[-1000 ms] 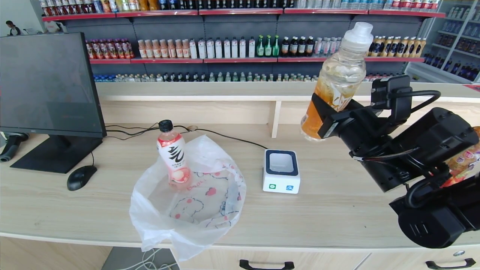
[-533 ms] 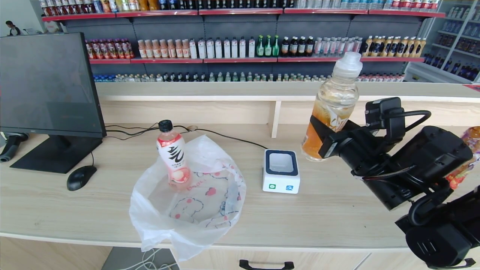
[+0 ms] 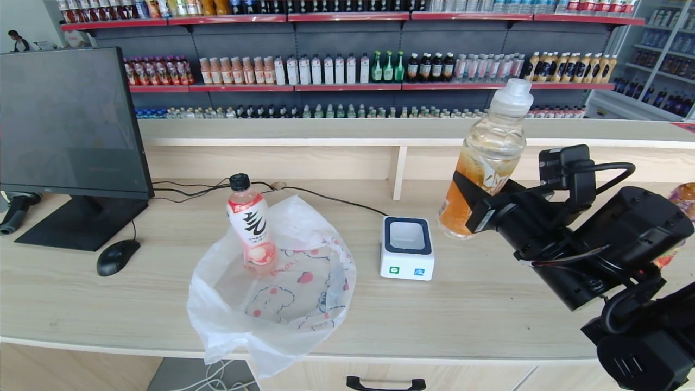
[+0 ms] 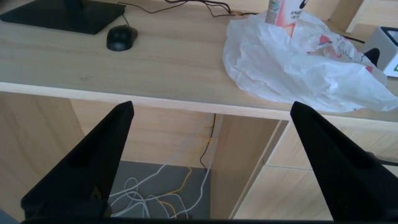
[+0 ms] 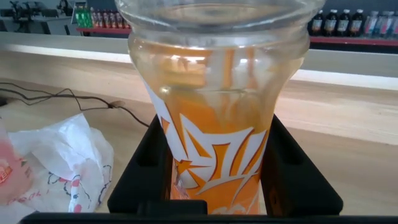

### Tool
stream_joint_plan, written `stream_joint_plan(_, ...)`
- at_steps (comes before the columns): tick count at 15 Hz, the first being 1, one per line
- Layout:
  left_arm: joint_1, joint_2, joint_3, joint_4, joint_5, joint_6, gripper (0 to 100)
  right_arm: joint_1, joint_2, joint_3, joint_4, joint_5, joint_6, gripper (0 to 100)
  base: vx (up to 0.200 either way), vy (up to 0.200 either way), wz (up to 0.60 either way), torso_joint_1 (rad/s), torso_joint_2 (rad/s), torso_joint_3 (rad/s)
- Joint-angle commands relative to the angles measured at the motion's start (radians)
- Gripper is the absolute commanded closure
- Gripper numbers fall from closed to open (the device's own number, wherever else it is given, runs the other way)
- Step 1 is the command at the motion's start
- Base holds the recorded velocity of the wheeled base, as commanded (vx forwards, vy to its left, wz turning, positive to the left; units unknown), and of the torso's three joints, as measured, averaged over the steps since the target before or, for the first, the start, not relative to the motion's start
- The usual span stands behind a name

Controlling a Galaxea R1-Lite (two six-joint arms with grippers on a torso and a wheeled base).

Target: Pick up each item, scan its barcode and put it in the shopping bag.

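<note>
My right gripper is shut on an orange drink bottle with a white cap, held nearly upright just above the counter to the right of the white barcode scanner. Up close, the right wrist view has the same bottle between the black fingers. A pink-labelled bottle with a black cap stands in the open white shopping bag left of the scanner. My left gripper hangs open below the counter's front edge, empty, with the bag above it.
A monitor and black mouse stand at the counter's left, with cables running behind the bag. Another orange-labelled bottle stands at the far right behind my right arm. A raised back ledge borders the counter.
My right gripper has lowered the orange bottle from high in the air down close to the counter beside the scanner, then shifted slightly right. Bag and pink bottle have not moved.
</note>
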Motion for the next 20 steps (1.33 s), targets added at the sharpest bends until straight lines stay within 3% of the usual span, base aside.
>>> stream_joint_plan(1, -0.001, 0.000, 0.000, 0.000, 0.000, -0.001, 0, 0.006, -0.011, 0.001, -0.001, 0.000, 0.001, 100, 0.000, 0.000, 0.00, 0.000, 0.00, 0.000)
stream_joint_plan(4, -0.001, 0.000, 0.000, 0.000, 0.000, -0.001, 0, 0.016, -0.028, 0.005, -0.001, 0.000, 0.001, 100, 0.000, 0.000, 0.00, 0.000, 0.00, 0.000)
stream_joint_plan(7, -0.001, 0.000, 0.000, 0.000, 0.000, -0.001, 0, 0.018, -0.048, 0.015, -0.001, 0.000, 0.001, 100, -0.200, 0.000, 0.00, 0.007, 0.01, 0.001)
stream_joint_plan(15, 0.001, 0.000, 0.000, 0.000, 0.000, -0.002, 0, 0.025, -0.079, 0.028, -0.001, 0.000, 0.002, 100, 0.000, 0.000, 0.00, 0.000, 0.00, 0.000)
stream_joint_plan(20, 0.001, 0.002, 0.000, 0.000, 0.000, -0.004, 0, 0.030, -0.072, 0.035, -0.001, 0.000, 0.002, 100, 0.000, 0.200, 0.00, 0.002, 0.00, 0.003)
